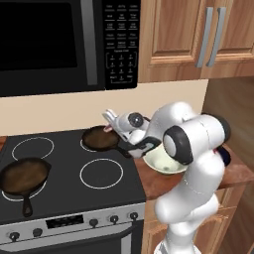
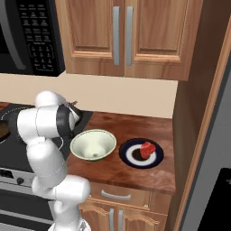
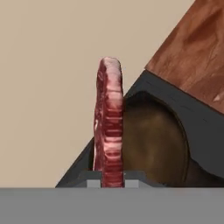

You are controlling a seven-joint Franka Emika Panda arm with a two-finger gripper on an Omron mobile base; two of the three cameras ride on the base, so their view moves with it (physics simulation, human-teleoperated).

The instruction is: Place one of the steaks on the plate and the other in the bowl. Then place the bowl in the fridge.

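One steak (image 3: 109, 127), red with pale marbling, stands edge-on between my fingertips (image 3: 92, 178); my gripper (image 3: 113, 179) is shut on it. In the left base view the gripper (image 1: 107, 119) hovers over the rear skillet (image 1: 100, 138) on the stove. A second steak (image 2: 147, 149) lies on the dark plate (image 2: 135, 159) on the wooden counter. The pale bowl (image 2: 93, 144) sits just left of the plate with nothing inside, close to my arm. The grey fridge (image 2: 210, 149) stands at the far right.
A second skillet (image 1: 24, 174) rests on the front-left burner of the black stove (image 1: 74, 198). The microwave (image 1: 64, 42) hangs above the stove and wooden cabinets (image 2: 122, 36) above the counter. The wall is close behind the gripper.
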